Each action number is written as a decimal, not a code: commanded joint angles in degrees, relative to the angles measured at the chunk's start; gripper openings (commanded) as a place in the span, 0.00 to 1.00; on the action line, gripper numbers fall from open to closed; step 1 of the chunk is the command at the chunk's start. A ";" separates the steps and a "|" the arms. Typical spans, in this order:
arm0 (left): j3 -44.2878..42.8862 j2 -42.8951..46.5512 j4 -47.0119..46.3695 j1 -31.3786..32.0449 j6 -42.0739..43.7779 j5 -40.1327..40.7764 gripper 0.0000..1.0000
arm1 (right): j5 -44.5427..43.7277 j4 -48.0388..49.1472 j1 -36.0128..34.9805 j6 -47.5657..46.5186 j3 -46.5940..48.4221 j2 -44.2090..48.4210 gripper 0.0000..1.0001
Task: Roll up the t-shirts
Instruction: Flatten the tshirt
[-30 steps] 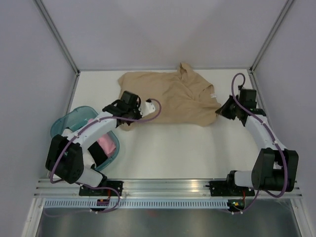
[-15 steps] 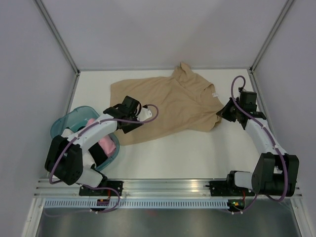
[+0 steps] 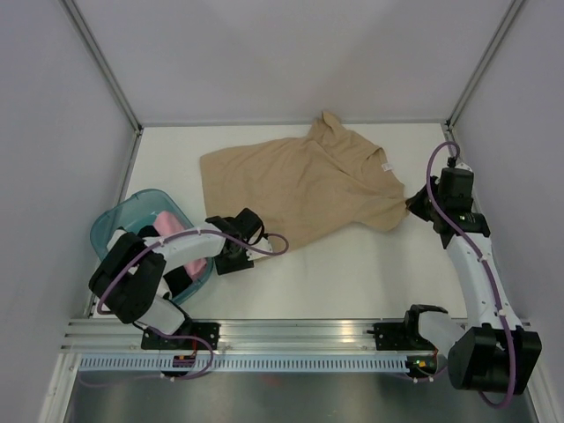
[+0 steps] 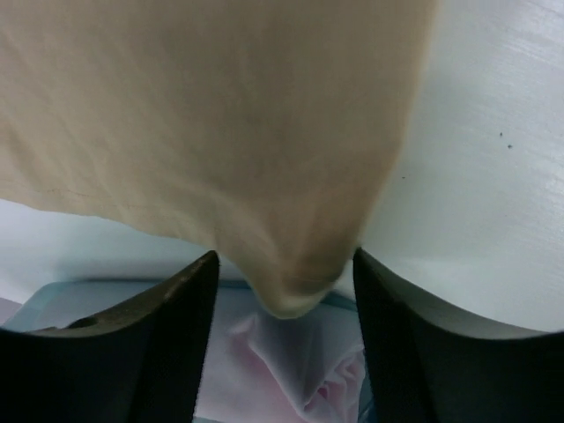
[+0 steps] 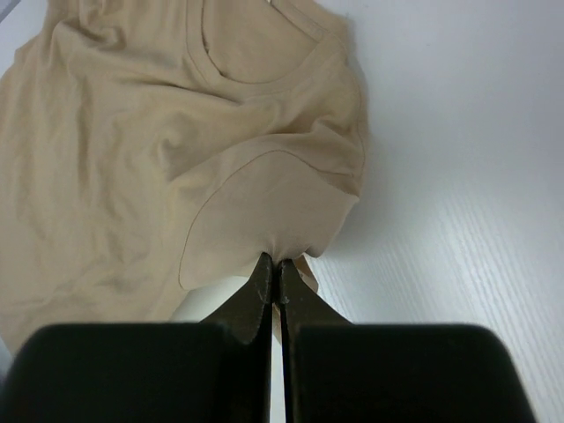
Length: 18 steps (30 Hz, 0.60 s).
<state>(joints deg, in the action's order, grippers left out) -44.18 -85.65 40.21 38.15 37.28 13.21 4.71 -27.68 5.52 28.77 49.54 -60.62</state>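
The tan t-shirt (image 3: 300, 181) lies spread flat on the white table, collar toward the back right. My right gripper (image 3: 414, 206) is shut on the edge of its right sleeve (image 5: 264, 211), pinching the fabric at its fingertips (image 5: 275, 264). My left gripper (image 3: 229, 257) is at the shirt's near left corner, by the basket. Its jaws stand wide open, with the tan corner (image 4: 295, 282) hanging loose between the fingers (image 4: 176, 291), not pinched. A pink t-shirt (image 3: 173, 220) lies in the teal basket (image 3: 113, 231) and also shows in the left wrist view (image 4: 291, 370).
The teal basket stands at the left edge of the table, right under my left arm. Grey walls and metal posts close in the table on three sides. A rail (image 3: 300, 335) runs along the near edge.
The shirt has been drawn out flatter and toward the near side. My left gripper moved down toward the front beside the basket. My right gripper moved right and slightly nearer with the sleeve.
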 commanded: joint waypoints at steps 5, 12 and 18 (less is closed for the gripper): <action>-0.63 -2.08 -4.43 1.75 -2.20 -0.71 0.42 | -6.56 -2.64 1.78 0.58 0.56 3.23 0.00; -1.00 8.97 -2.15 1.75 -7.30 -9.43 0.02 | -6.73 -5.53 1.78 0.75 0.20 4.81 0.00; 2.17 19.80 0.05 1.75 -6.26 -7.07 0.02 | -6.29 -12.83 1.78 5.41 -3.12 15.61 0.00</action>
<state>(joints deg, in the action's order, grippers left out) -43.20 -69.32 38.87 39.72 32.40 6.83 -0.34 -35.90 7.03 30.61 48.14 -50.13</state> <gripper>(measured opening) 0.033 0.010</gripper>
